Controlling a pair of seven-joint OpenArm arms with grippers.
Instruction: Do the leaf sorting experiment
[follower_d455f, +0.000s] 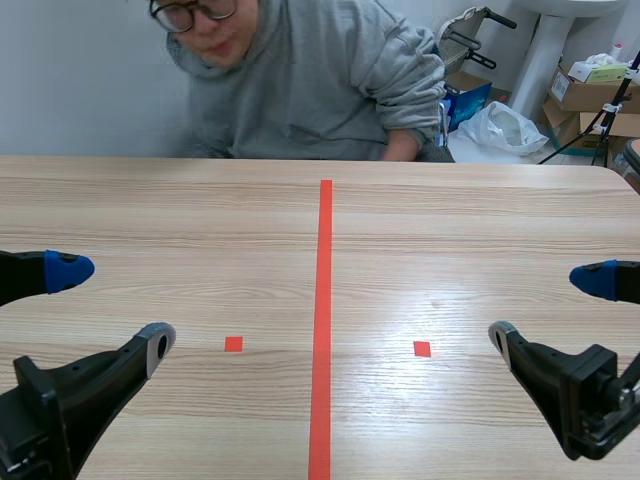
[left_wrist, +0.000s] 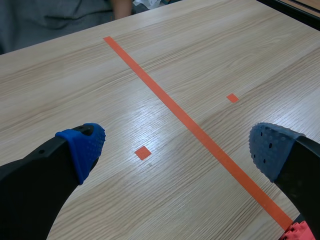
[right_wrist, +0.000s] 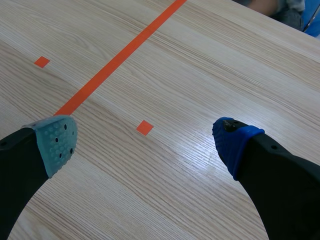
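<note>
The left gripper (follower_d455f: 114, 308) was nearest, low over the table (follower_d455f: 200, 220) by its near left corner. Its fingers were spread wide with only bare wood showing between them; it held nothing. The left pads (left_wrist: 82, 145) were both blue, and the one on the finger nearer the tape line (follower_d455f: 324, 300) was duller.

The right gripper (follower_d455f: 549, 309) sat likewise by the near right corner, its fingers just as wide apart and holding nothing. Of the right pads (right_wrist: 55, 142), the one on the finger nearer the line was grey-green and the other was blue.

Where the leaves lay could not be told from any view.

The tape line ran down the middle of the table from the near edge and stopped short of the far edge. The left square (follower_d455f: 233, 344) and the right square (follower_d455f: 422, 348) lay on either side of it, toward the near edge and level with each other. In each wrist view, that side's square lay on the wood ahead of the open fingers, apart from both.

A person (follower_d455f: 310, 90) in a grey hoodie leaned in at the far edge, one forearm (follower_d455f: 400, 148) just behind it. No hand was over the table.

Past the far right corner stood cardboard boxes (follower_d455f: 585, 95), with a white plastic bag (follower_d455f: 505, 125) beside them.
</note>
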